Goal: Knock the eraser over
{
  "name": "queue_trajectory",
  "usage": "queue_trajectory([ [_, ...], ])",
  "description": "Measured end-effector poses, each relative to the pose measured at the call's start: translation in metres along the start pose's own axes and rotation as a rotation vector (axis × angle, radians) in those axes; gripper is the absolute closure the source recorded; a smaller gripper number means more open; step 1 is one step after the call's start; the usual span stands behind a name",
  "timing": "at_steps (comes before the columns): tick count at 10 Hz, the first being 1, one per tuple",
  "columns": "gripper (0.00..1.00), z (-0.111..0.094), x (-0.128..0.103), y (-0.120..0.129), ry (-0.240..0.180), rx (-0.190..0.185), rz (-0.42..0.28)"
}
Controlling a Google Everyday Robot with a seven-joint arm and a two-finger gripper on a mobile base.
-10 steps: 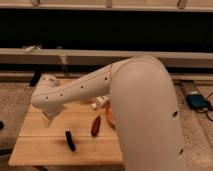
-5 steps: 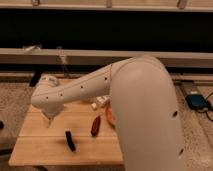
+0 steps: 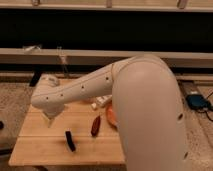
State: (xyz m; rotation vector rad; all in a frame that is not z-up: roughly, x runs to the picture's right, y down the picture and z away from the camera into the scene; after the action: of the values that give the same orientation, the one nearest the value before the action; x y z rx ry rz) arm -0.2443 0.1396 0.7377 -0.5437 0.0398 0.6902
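Small slim black oblong eraser (image 3: 70, 140) on pale wooden tabletop (image 3: 31, 150), near-left area, looks tilted. Gripper (image 3: 51, 119) hangs just far-left of eraser, not touching; open or closed, cannot tell. Best move: descend, sweep right and nearward into eraser's upper part, stopping short of reddish-brown elongated object (image 3: 95, 126) to right.

Bulky white arm (image 3: 145, 110), dark-dotted, tapering to gripper (image 3: 51, 119) over table (image 3: 35, 146).

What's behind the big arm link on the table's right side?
An orange plate and a white item peek out; the rest is covered. The gripper hangs left of the eraser.
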Motion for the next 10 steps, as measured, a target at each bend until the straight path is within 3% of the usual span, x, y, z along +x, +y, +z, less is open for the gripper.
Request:
queue_trajectory([
  [3, 0.2, -0.011, 0.015, 0.001, 0.019, 0.004, -0.004],
  [10, 0.2, -0.013, 0.064, 0.024, 0.121, -0.058, 0.0],
])
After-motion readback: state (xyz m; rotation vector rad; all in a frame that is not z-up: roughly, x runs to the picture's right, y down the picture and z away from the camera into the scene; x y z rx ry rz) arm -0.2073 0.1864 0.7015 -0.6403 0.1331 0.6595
